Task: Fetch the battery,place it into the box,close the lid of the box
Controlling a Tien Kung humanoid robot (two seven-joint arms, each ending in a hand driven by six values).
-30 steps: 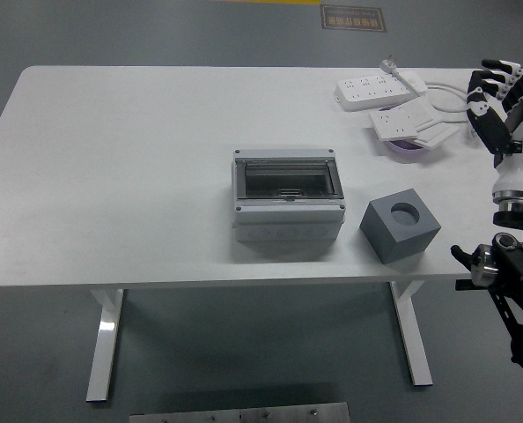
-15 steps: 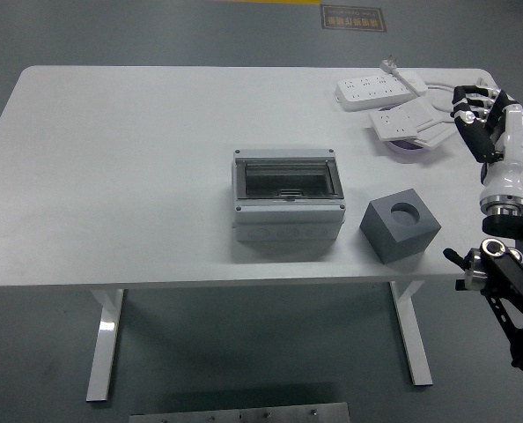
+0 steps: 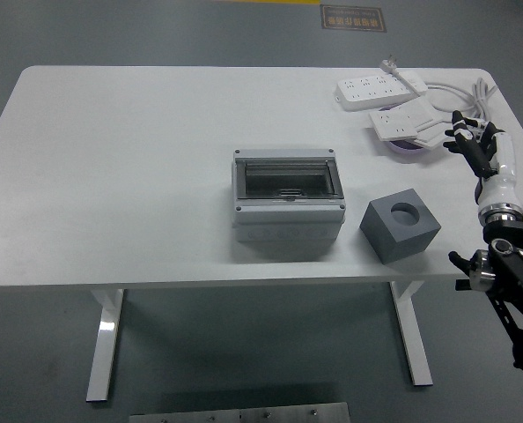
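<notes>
A grey box (image 3: pixel 287 199) with a smoky clear top panel stands at the table's middle. Right of it sits a dark grey cube (image 3: pixel 400 226) with a round hole in its top face; what is inside the hole is too dark to make out. No separate battery shows on the table. My right hand (image 3: pixel 469 138) hovers over the table's right edge, fingers spread, holding nothing. It is a little to the right of the cube and well farther back. My left arm is out of view.
Two white power strips (image 3: pixel 380 88) (image 3: pixel 404 120) with a cable lie at the back right, and a purple round object (image 3: pixel 408 147) is partly under one. The table (image 3: pixel 121 167) ends close to my right forearm (image 3: pixel 497 181).
My right hand has dropped from high at the right edge and swung inward, so it is now lower and closer to the power strips. Nothing on the table has moved.
</notes>
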